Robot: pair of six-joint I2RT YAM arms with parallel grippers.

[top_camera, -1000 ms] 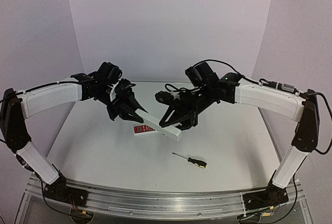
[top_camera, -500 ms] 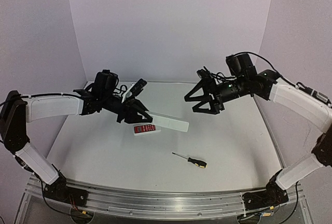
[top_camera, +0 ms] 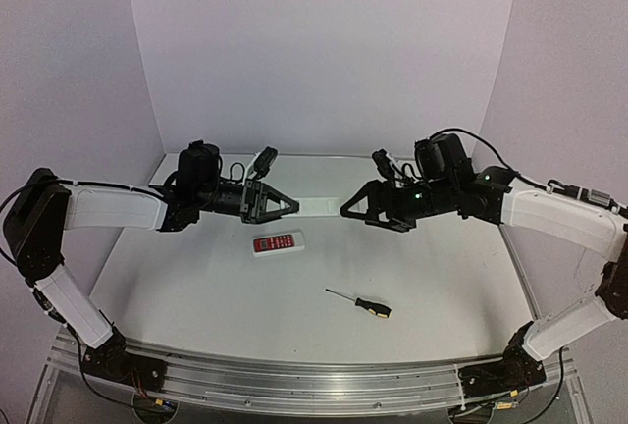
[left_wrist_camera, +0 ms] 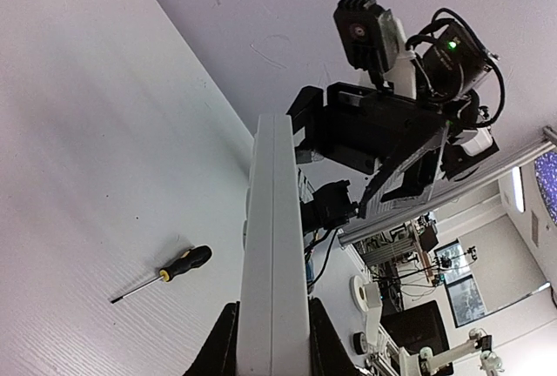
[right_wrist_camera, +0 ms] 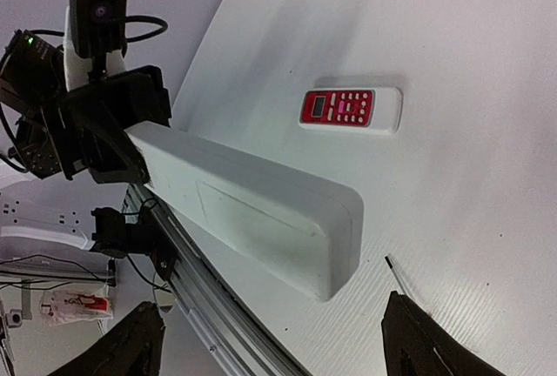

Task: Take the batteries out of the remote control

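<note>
Both arms reach toward each other above the surface [top_camera: 196,277]. The left gripper [top_camera: 278,205] pinches one end of the remote control [top_camera: 316,207], holding it about level in the air, clear of the surface. The right gripper [top_camera: 349,210] is spread wide, facing the remote control's free end and not touching it. A red-faced remote [top_camera: 279,243] and a screwdriver [top_camera: 361,301] lie on the surface below.
</note>
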